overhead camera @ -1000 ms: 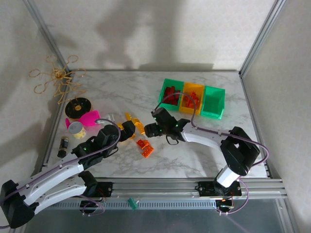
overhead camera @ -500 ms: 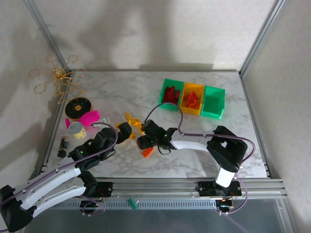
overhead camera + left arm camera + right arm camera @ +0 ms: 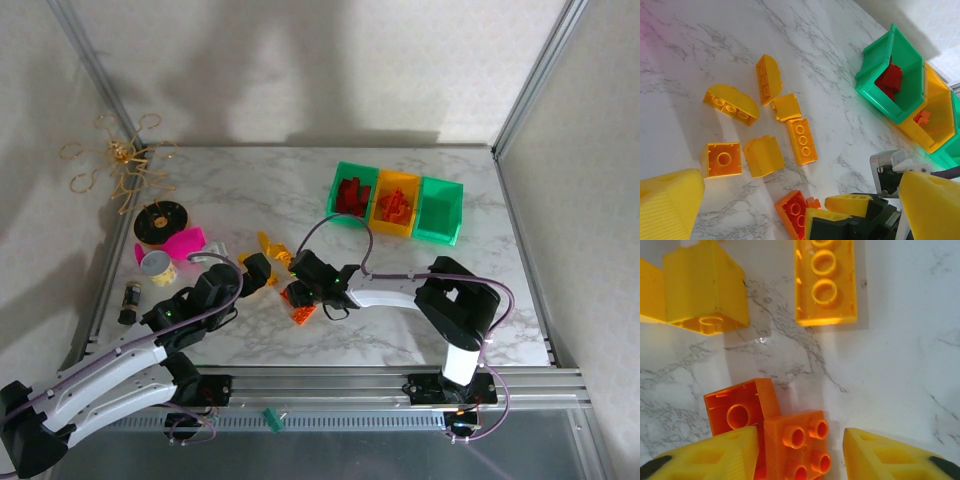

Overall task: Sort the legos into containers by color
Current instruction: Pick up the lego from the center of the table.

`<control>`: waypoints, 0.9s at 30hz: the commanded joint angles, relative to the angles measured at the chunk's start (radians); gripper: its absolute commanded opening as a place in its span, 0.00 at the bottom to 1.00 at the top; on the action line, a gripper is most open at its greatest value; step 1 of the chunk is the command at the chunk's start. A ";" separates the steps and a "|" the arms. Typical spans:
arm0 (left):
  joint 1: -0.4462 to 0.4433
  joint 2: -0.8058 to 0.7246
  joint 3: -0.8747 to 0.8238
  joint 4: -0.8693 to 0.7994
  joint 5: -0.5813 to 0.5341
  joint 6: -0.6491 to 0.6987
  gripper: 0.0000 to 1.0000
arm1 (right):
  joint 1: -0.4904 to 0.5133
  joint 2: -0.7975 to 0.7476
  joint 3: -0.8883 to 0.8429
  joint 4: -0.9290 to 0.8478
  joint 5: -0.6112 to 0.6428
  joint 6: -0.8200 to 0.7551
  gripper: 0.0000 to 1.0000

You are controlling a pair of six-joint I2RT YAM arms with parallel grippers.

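Observation:
Two orange legos lie touching: a four-stud brick [image 3: 797,445] and an upturned one [image 3: 737,410]. My right gripper [image 3: 801,435] is low over them, open, with its yellow fingers on either side of the studded brick. A gap shows at the right finger [image 3: 890,455]. Several yellow legos [image 3: 801,141] lie scattered just beyond. My left gripper [image 3: 258,272] hovers wide open beside the yellow pile, holding nothing. The containers stand at the back right: a green bin [image 3: 348,170] with red bricks, an orange-yellow bin [image 3: 398,178] with orange ones, and another green bin [image 3: 442,185].
At the left are a pink cup [image 3: 183,243], a tin can [image 3: 157,266], a black-and-yellow spool [image 3: 160,220], a gold wire ornament [image 3: 115,160] and a small dark bottle [image 3: 130,298]. A metal rail [image 3: 400,378] runs along the near table edge.
My right gripper has travelled left and down onto the orange bricks, and its jaws have narrowed around the studded one. The left arm has shifted only slightly.

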 commanded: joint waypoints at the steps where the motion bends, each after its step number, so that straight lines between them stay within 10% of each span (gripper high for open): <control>1: 0.005 -0.002 -0.006 -0.014 -0.024 -0.006 1.00 | 0.001 0.012 -0.009 0.012 0.018 0.017 0.42; 27: 0.007 0.025 0.014 0.001 -0.010 0.006 1.00 | -0.030 -0.089 -0.061 0.006 0.014 0.043 0.14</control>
